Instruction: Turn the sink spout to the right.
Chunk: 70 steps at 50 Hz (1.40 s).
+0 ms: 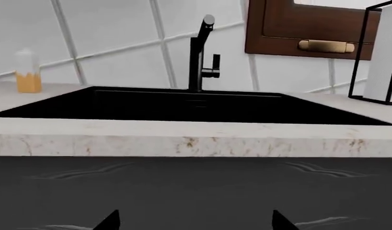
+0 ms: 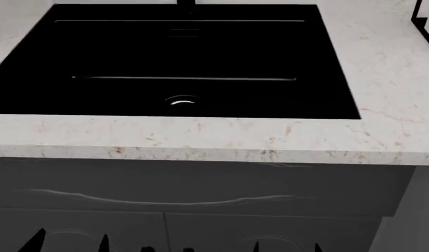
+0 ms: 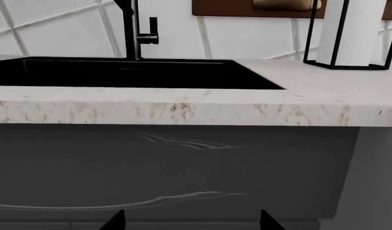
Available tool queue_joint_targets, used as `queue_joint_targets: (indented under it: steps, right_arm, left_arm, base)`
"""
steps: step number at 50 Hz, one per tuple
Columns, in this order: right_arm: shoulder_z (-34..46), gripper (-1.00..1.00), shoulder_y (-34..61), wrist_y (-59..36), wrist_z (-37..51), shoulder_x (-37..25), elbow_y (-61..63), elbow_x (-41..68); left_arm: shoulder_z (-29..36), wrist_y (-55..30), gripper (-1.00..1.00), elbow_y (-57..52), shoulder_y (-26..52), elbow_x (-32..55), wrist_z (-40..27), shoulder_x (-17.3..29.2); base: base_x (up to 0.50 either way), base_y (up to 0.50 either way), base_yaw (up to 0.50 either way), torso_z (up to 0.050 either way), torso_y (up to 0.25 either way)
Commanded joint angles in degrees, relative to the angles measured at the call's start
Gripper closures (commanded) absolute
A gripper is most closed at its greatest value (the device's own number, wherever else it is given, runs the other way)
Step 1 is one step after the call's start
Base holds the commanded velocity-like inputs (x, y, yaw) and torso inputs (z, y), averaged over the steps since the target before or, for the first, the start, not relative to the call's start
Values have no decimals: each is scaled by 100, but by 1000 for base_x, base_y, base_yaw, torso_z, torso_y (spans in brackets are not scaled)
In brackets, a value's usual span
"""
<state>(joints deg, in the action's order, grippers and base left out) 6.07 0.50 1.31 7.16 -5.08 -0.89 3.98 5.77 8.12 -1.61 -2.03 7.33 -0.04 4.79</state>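
The sink spout (image 1: 197, 52) is a slim black pipe rising behind the sink (image 1: 183, 103), with its rounded nozzle end facing forward over the basin. A small black lever stands on its side stub (image 1: 215, 64). The pipe also shows in the right wrist view (image 3: 127, 28), with its top cut off. In the head view only its base (image 2: 186, 2) shows, above the black basin (image 2: 270, 58) and chrome drain (image 2: 181, 101). My left gripper (image 1: 194, 225) (image 2: 69, 245) and right gripper (image 3: 191, 224) (image 2: 285, 248) are both open and empty, low before the cabinet front, far from the spout.
White speckled stone counter (image 2: 382, 79) rims the sink, with dark grey cabinet fronts (image 2: 200, 199) below. A bottle of orange liquid (image 1: 28, 72) stands at the left. A black-framed paper towel holder (image 3: 352, 33) stands at the right. A brown cabinet with a brass handle (image 1: 324, 45) hangs behind.
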Motion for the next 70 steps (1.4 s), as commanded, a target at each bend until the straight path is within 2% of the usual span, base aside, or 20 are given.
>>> queue_joint_targets:
  steps: [1, 18, 20, 23, 28, 29, 33, 34, 37, 38, 39, 41, 43, 46, 48, 51, 59, 60, 70]
  right_arm:
    - [100, -100, 9, -3, 100, -76, 6, 54]
    - [166, -100, 19, 28, 245, -160, -16, 143]
    - [179, -100, -1, -32, 290, -185, 87, 111]
    - [181, -100, -56, -352, 340, -270, 523, 104]
    - [39, -100, -102, -730, 332, -324, 1063, 436]
    - [39, -100, -117, -914, 329, -341, 1307, 517]
    - [26, -100, -35, -1387, 412, -403, 1695, 586]
    - [45, -100, -17, -1490, 428, -432, 1812, 572]
    - [-13, -100, 20, -1769, 494, -487, 2121, 646]
    - [-19, -100, 17, -1854, 511, -509, 2231, 660]
    - [12, -100, 21, -1965, 565, -551, 2333, 596]
    - [0, -100, 13, -2042, 587, -597, 2467, 624]
    - [-29, -100, 27, -2076, 660, -648, 2543, 573]
    - [-92, -100, 22, -2319, 733, -684, 2913, 676]
    - [-112, -100, 51, -2466, 755, -739, 3196, 723]
    - [-107, -100, 102, -2551, 815, -785, 3272, 664]
    - [-212, -100, 313, -2926, 949, -853, 3843, 779]
    - [-291, -100, 336, -2915, 969, -821, 3956, 863]
    - [-316, -100, 865, -3798, 1070, -974, 4644, 1048]
  left_arm:
    - [106, 55, -100, -14, -6, 80, -64, 91]
    - [141, 250, -100, -8, -24, 32, -378, 133]
    - [172, 188, -100, -78, -32, -283, -604, 142]
    - [139, 118, -100, -253, -90, -165, -615, 179]
    - [64, -171, -100, -812, -165, -368, -914, 241]
    - [8, -358, -100, -993, -168, -104, -862, 238]
    - [1, -976, -100, -1758, -111, -137, -1002, 338]
    - [-71, -1159, -100, -1995, -106, 279, -877, 345]
    - [-98, -1447, -100, -2380, -87, 202, -1011, 423]
    - [-235, -1851, -100, -2460, -38, 248, -1258, 349]
    - [-320, -1903, -100, -2712, -103, 725, -1081, 345]
    - [-171, -1892, -100, -2868, -101, 162, -1287, 444]
    - [-482, -2248, -100, -3167, -86, 1018, -1214, 368]
    - [-419, -2473, -100, -3543, -60, 819, -1360, 496]
    - [-513, -2513, -100, -3648, -45, 1095, -1303, 494]
    - [-429, -2445, -100, -3664, -97, 808, -1396, 549]
    - [-451, -3079, -100, -4348, 21, 1137, -1530, 713]
    - [-307, -3024, -100, -4472, 4, 759, -1612, 807]
    - [-690, -3673, -100, -4959, 383, 1297, -1813, 988]
  base:
    - [0, 0, 0, 50, 0]
    - [0, 0, 0, 50, 0]
    - [0, 0, 0, 14, 0]
    - [0, 0, 0, 0, 0]
    - [0, 0, 0, 0, 0]
    - [0, 0, 0, 0, 0]
    - [0, 0, 0, 0, 0]
    - [0, 0, 0, 0, 0]
    - [0, 0, 0, 0, 0]
    - [0, 0, 0, 0, 0]
    - [0, 0, 0, 0, 0]
    - [0, 0, 0, 0, 0]
    - [0, 0, 0, 0, 0]
    - [0, 0, 0, 0, 0]
    - [0, 0, 0, 0, 0]
    - [0, 0, 0, 0, 0]
    - [0, 0, 0, 0, 0]
    - [0, 0, 0, 0, 0]
    - [0, 0, 0, 0, 0]
